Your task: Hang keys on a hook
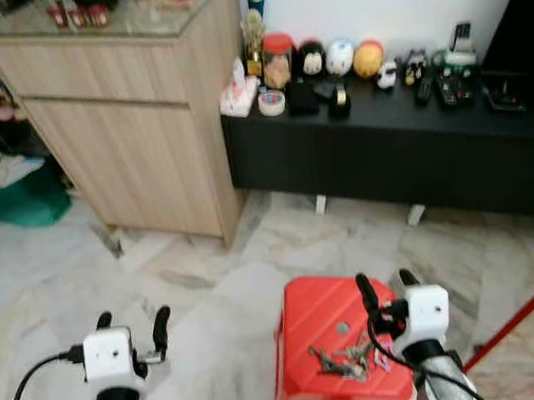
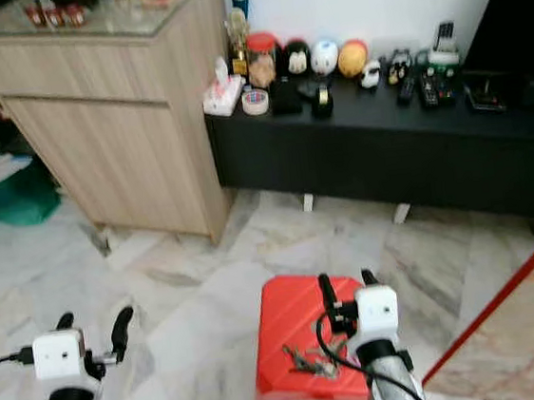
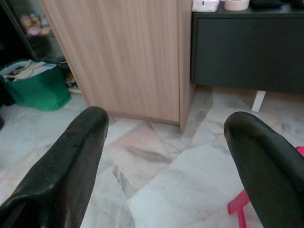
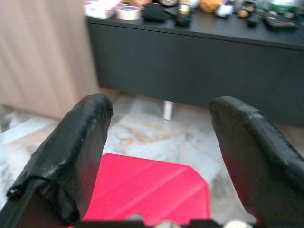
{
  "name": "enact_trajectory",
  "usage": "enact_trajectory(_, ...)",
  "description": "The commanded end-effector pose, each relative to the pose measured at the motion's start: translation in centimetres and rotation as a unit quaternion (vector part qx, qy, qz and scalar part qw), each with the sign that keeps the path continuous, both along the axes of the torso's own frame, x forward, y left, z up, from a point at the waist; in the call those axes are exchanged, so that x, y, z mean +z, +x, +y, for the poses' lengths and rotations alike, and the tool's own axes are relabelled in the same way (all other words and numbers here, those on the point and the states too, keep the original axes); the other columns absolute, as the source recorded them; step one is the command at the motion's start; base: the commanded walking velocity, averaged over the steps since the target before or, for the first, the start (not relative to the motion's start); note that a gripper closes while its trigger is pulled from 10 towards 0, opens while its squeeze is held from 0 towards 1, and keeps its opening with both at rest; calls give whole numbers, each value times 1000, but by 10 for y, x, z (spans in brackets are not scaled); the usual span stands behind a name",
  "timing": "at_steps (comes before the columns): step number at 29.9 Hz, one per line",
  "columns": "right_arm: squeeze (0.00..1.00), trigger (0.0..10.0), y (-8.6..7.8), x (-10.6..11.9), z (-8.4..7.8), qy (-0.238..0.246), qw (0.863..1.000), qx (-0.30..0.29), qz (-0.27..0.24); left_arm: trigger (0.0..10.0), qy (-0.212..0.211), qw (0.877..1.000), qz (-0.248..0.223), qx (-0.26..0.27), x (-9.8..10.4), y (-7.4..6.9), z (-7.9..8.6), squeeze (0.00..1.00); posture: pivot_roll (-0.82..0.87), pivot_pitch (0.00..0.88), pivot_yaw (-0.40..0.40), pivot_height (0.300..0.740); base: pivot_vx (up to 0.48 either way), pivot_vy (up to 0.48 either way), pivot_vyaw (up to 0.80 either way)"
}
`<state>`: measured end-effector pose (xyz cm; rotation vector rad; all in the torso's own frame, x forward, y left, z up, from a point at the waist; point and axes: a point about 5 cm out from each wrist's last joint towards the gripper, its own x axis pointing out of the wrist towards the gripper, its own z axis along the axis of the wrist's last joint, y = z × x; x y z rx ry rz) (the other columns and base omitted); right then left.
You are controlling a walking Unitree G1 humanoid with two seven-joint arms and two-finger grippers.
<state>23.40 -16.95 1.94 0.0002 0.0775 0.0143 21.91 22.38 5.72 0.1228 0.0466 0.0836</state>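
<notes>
Right gripper point(image 1: 387, 286) spread wide, nothing held, hovering over the back of the red stool point(image 1: 325, 316). Keys point(image 1: 346, 360) lie loose on the stool's front, just beside the right wrist. Left gripper point(image 1: 132, 324) also spread, empty, over the marble floor point(image 1: 212, 311), well apart from the stool. Beyond: wooden cabinet point(image 1: 145, 127), black console point(image 1: 386, 154) crowded with small items; any labels there too blurred to read. Stool front cut off by the frame edge.
</notes>
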Motion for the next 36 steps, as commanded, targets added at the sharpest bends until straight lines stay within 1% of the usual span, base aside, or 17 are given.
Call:
enact_trajectory(1, 0, 10000, -4, -1, -11, 10, 999, -30, 6, 10000, -8, 1000, 5, -10, 1, 5, -3, 0, 17, 37, 49, 740, 0, 0, 0)
enact_trajectory(3, 0, 10000, -7, 1, -23, 18, 998, -54, 7, 10000, -13, 999, 10, -27, 1, 12, -12, 0, -3, 37, 69, 740, 0, 0, 0)
enact_trajectory(6, 0, 10000, -10, 1, -31, 20, 997, -68, 10, 10000, -16, 999, 16, -31, -1, 13, -15, 0, -13, 39, 83, 740, 0, 0, 0)
enact_trajectory(10, 0, 10000, -7, 3, -33, 14, 998, -67, 8, 10000, -24, 999, 14, -32, 1, 14, -18, 0, -16, 49, 72, 740, 0, 0, 0)
enact_trajectory(12, 0, 10000, -1, 7, -26, 12, 999, -43, 4, 10000, -31, 999, 13, -15, -1, 12, -16, 0, -11, 52, 28, 740, 0, 0, 0)
enact_trajectory(14, 0, 10000, 2, 9, -23, 10, 999, -31, 5, 10000, -33, 999, 13, -8, -3, 10, -16, 0, -9, 52, 22, 740, 0, 0, 0)
enact_trajectory(16, 0, 10000, 12, 15, -16, 6, 1000, 7, -1, 10000, -40, 999, 9, 4, -4, 7, -19, 0, 11, 55, -18, 740, 0, 0, 0)
enact_trajectory(17, 0, 10000, 12, 15, -16, 6, 1000, 7, -1, 10000, -40, 999, 9, 4, -4, 7, -19, 0, 11, 55, -18, 740, 0, 0, 0)
enact_trajectory(18, 0, 10000, 17, 17, -13, 7, 1000, 17, -3, 10000, -41, 999, 10, 6, -5, 7, -21, 0, 22, 57, -27, 740, 0, 0, 0)
enact_trajectory(19, 0, 10000, 20, 18, -11, 6, 1000, 21, -4, 10000, -40, 999, 9, 6, -4, 8, -20, 0, 25, 58, -29, 740, 0, 0, 0)
enact_trajectory(23, 0, 10000, 23, 21, -8, 7, 1000, 25, -8, 10000, -39, 999, 7, 7, -2, 9, -18, 0, 31, 60, -26, 740, 0, 0, 0)
enact_trajectory(25, 0, 10000, 26, 23, -6, 9, 1000, 26, -8, 10000, -34, 999, 4, 10, 0, 12, -14, 0, 35, 68, -16, 740, 0, 0, 0)
enact_trajectory(28, 0, 10000, 30, 22, -3, 4, 999, 32, -3, 10000, -21, 1000, 5, -8, 3, 16, -14, 0, 20, 79, -8, 740, 0, 0, 0)
enact_trajectory(31, 0, 10000, 38, 24, -2, 4, 1000, 27, -4, 10000, -17, 1000, 5, -11, 3, 20, -12, 0, 7, 76, 8, 740, 0, 0, 0)
enact_trajectory(32, 0, 10000, 40, 25, -3, 3, 1000, 23, -3, 10000, -18, 1000, 4, -11, 4, 21, -12, 0, 0, 63, 11, 740, 0, 0, 0)
enact_trajectory(34, 0, 10000, 42, 27, -4, 2, 1000, 18, -1, 10000, -20, 1000, 4, -14, 4, 23, -12, 0, -9, 51, 14, 740, 0, 0, 0)
enact_trajectory(36, 0, 10000, 43, 29, -5, 4, 1000, 16, -2, 10000, -18, 1000, 4, -23, 5, 26, -14, 0, -9, 47, 16, 731, 0, 0, 0)
